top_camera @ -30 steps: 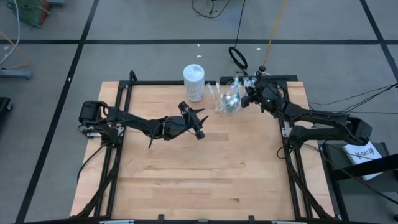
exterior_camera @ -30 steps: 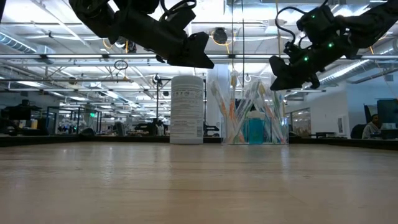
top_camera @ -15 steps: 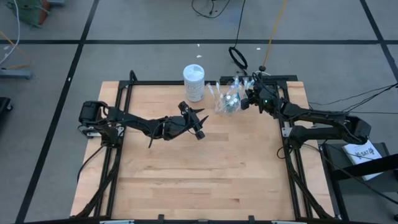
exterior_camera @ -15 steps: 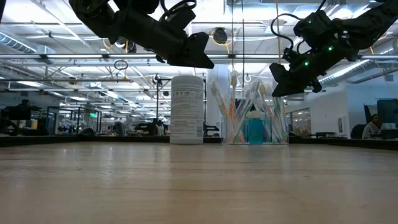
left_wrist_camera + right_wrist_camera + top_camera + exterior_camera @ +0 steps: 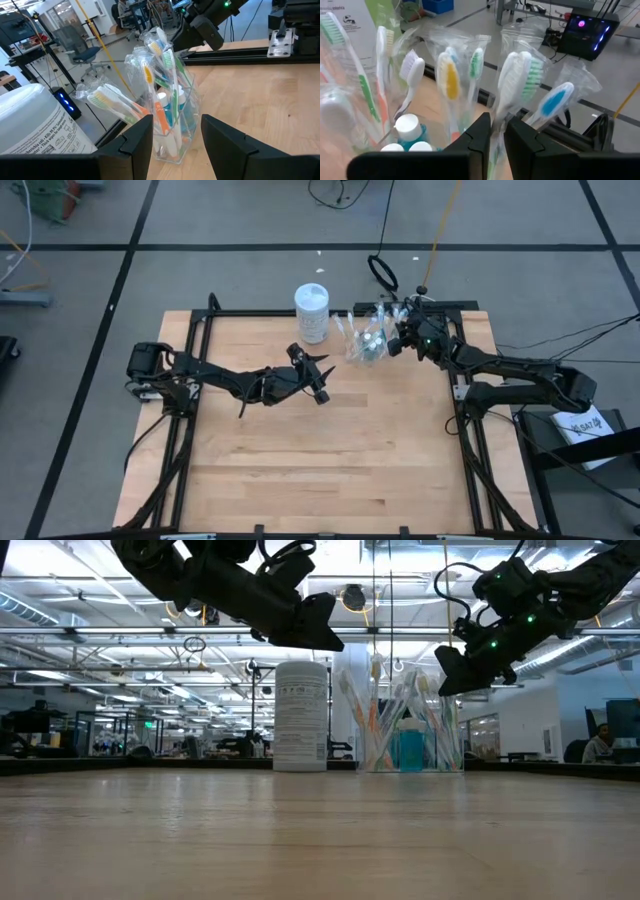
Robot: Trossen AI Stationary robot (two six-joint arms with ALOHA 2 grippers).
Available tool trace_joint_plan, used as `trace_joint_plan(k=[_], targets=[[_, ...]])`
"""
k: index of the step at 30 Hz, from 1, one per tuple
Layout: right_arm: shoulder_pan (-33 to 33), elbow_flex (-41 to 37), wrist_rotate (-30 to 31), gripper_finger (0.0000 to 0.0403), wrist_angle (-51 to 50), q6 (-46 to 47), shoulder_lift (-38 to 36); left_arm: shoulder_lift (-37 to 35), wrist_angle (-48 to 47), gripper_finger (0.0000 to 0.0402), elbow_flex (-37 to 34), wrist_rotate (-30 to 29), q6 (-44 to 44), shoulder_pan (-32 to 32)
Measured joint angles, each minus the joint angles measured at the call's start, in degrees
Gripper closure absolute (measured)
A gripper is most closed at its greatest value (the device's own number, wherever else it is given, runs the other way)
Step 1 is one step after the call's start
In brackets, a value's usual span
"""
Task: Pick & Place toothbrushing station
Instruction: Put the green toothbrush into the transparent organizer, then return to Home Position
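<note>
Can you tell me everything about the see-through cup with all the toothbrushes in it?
The clear plastic cup stands upright near the table's far edge, beside a white canister. It is crammed with toothbrushes in crinkly clear wrappers, fanning out above the rim, with green, orange and blue bristles. Blue tubes with white caps sit down inside. The right claw is at the wrapped brushes.

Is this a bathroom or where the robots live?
Probably a robot lab in a big open workroom, not a bathroom. The wooden table sits in a black metal frame, cables trail across the floor, and desks with screens fill the room behind.
</note>
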Motion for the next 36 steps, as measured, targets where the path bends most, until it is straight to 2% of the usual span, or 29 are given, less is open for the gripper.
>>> trace_joint_plan(k=[11,15,22,25,29,32,34,36], targets=[[0.0,0.0,0.0,0.0295,0.2,-0.5,-0.1,0.0,0.0,0.0229,0.0,0.0,0.1,0.0],[0.1,0.0,0.0,0.0278,-0.3,-9.0,-2.4,0.0,-0.3,0.0229,0.0,-0.1,0.6,0.0],[2.1,0.0,0.1,0.0276,-7.8,-11.9,-13.1,0.0,-0.9,0.0229,0.0,-0.6,8.1,-0.3],[3.7,0.0,0.1,0.0280,-10.7,-11.9,-19.4,-2.2,-2.4,0.0229,0.0,-5.3,13.4,-1.5],[5.8,0.0,-0.8,0.0281,-14.6,-11.7,-27.1,-7.5,-5.1,0.0229,0.0,-12.2,15.9,-4.3],[6.8,0.0,-7.3,0.0282,-17.6,-11.3,-31.6,-13.8,-8.9,0.0229,0.0,-12.6,18.1,-6.3],[7.4,0.0,-15.2,0.0283,-19.6,-11.7,-34.1,-18.4,-11.4,0.0229,0.1,-11.8,18.2,-7.1],[7.9,0.0,-24.2,0.0284,-21.8,-12.7,-36.2,-23.7,-17.9,0.0229,0.1,-10.1,15.8,-7.4]])
